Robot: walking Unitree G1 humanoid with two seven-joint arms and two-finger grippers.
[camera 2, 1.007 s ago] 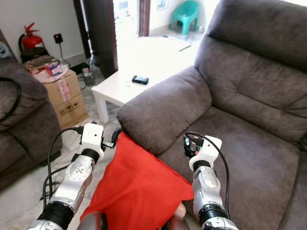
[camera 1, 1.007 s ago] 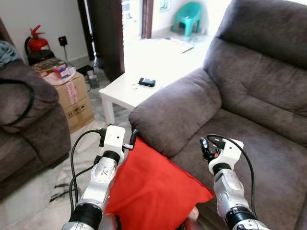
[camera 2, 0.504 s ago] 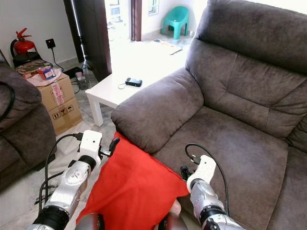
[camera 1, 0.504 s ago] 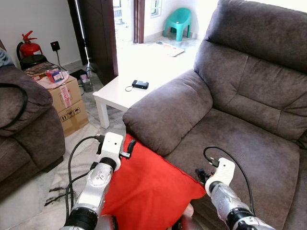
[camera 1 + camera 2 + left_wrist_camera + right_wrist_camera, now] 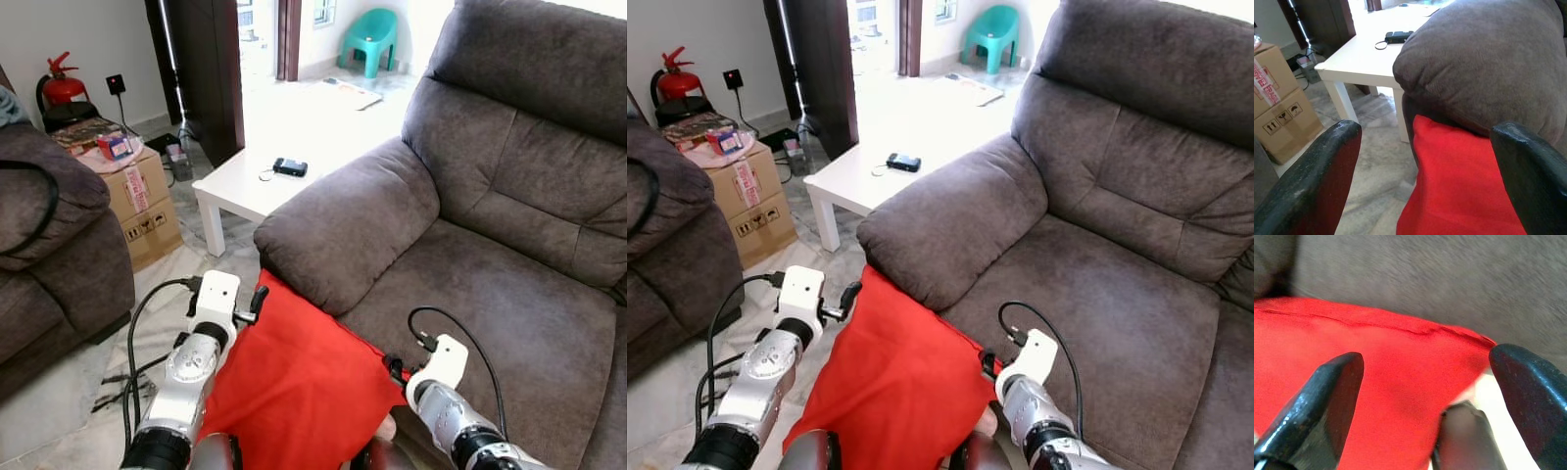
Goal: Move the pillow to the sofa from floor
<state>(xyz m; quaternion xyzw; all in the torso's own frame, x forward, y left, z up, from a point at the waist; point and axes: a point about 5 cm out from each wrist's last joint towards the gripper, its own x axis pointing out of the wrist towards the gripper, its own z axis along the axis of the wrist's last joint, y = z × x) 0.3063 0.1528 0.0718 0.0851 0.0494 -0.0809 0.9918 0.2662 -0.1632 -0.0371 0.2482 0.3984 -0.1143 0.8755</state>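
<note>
Red pillow (image 5: 294,377) is up off the floor, its top corner tucked against the grey sofa (image 5: 509,225) armrest. Left claw (image 5: 257,299) spread wide at that upper corner, right claw (image 5: 986,360) spread wide at the other corner, neither clamped.

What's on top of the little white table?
A small black device with a thin cord lies on the low white table. The grey sofa armrest hides the table's near corner.
</note>
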